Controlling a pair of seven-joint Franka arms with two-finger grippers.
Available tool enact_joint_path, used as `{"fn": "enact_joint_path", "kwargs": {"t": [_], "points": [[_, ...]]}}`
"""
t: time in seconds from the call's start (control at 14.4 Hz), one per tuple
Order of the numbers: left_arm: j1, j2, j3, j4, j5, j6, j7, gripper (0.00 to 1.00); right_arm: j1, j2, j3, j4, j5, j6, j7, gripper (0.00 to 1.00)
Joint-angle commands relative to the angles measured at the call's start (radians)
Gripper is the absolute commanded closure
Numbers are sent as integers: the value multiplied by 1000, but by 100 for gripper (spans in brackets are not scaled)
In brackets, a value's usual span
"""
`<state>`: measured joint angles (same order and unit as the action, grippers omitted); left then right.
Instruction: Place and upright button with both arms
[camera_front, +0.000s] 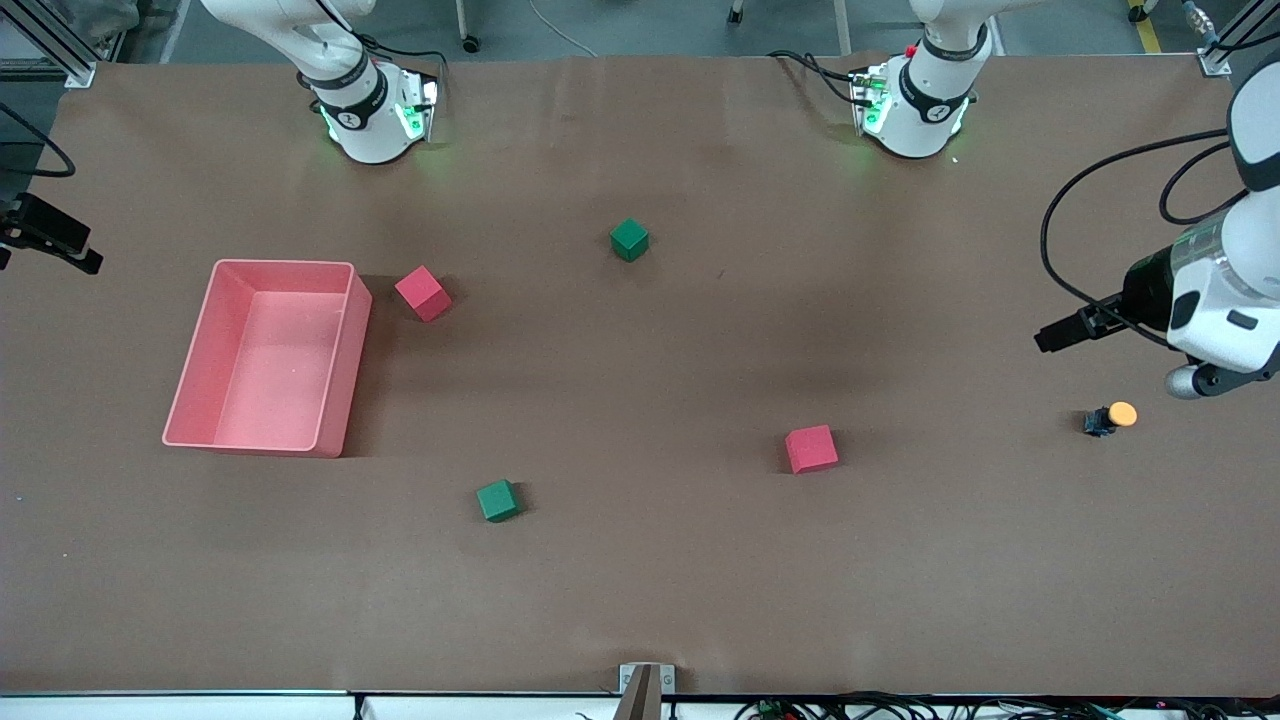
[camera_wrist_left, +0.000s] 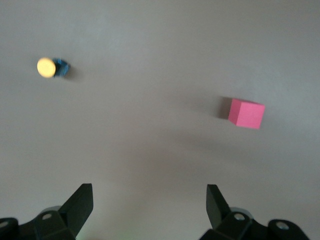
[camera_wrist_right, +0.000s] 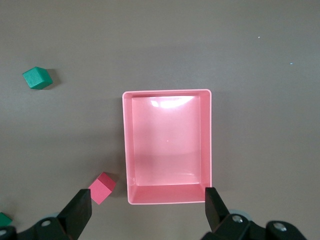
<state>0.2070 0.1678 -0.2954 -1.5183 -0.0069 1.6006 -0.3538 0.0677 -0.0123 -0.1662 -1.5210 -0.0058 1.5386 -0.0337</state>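
A robotics lab: two arm bases (camera_front: 375, 110) bolted to a paper-covered table (camera_front: 640, 600).

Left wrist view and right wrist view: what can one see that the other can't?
Only the left wrist view shows the little orange button lying on its side, with one red cube and the open left pincer.

Only the right wrist view shows the pink bin, nothing in it, two green cubes, another red cube beside the bin, and the open right pincer.

Both show the brown table and black fingers spread apart, holding nothing.
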Motion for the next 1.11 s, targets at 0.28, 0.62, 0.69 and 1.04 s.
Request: {"fn": "enact_joint_path", "kwargs": {"t": [0.28, 0.62, 0.69, 1.04], "points": [[-211, -86, 240, -8, -18, -42, 288, 0, -14, -11, 10, -1, -10, -6, -8, 0], [-244, -105, 291, -10, -10, -44, 381, 0, -12, -9, 11, -1, -10, -6, -8, 0], [-241, -111, 294, -11, -7, -60, 389, 0, -12, -9, 11, -1, -10, -6, -8, 0], [-247, -110, 285, -8, 99, -68, 438, 0, -12, -9, 11, -1, -10, -8, -8, 0]]}}
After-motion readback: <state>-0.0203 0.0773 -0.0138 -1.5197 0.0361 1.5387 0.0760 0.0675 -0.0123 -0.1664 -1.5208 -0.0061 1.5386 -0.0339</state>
